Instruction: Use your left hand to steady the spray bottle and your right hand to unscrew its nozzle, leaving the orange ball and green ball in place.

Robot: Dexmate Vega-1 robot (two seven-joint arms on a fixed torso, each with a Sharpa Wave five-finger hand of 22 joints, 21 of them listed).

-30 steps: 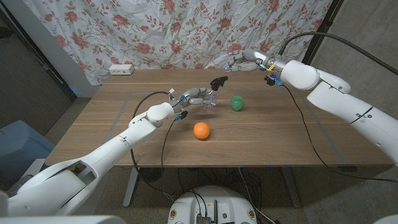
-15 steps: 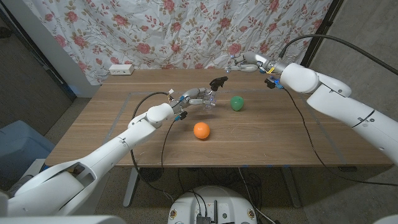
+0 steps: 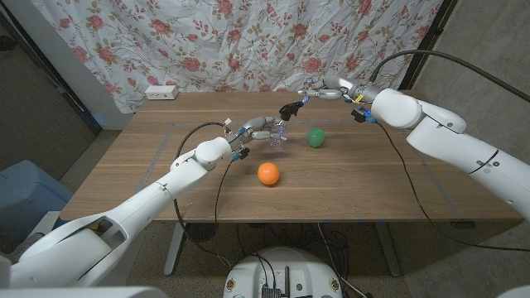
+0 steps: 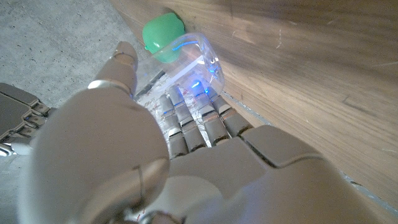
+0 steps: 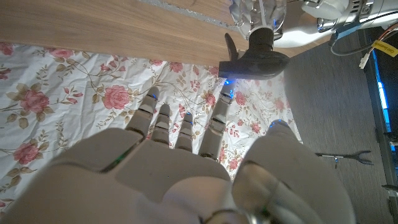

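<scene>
In the head view, a clear spray bottle [image 3: 280,134] with a black nozzle [image 3: 291,108] stands near the table's middle back. My left hand [image 3: 262,127] grips its body from the left. In the left wrist view, that hand's fingers [image 4: 198,122] wrap the clear bottle [image 4: 194,61], with the green ball [image 4: 163,31] beyond it. My right hand [image 3: 320,89] hovers just right of the nozzle with its fingers apart and holds nothing. In the right wrist view, its fingertips [image 5: 222,102] reach close to the black nozzle [image 5: 255,59]. The green ball [image 3: 315,136] lies right of the bottle and the orange ball [image 3: 267,173] lies in front of it.
A white power strip [image 3: 161,92] lies at the table's back left edge [image 3: 207,93], in front of a floral curtain [image 3: 248,41]. Black cables [image 3: 410,178] trail from both arms across the wood. A marked rectangle outline runs around the work area.
My right hand has moved left toward the nozzle and now sits close beside it. My left hand, the bottle and both balls have stayed put.
</scene>
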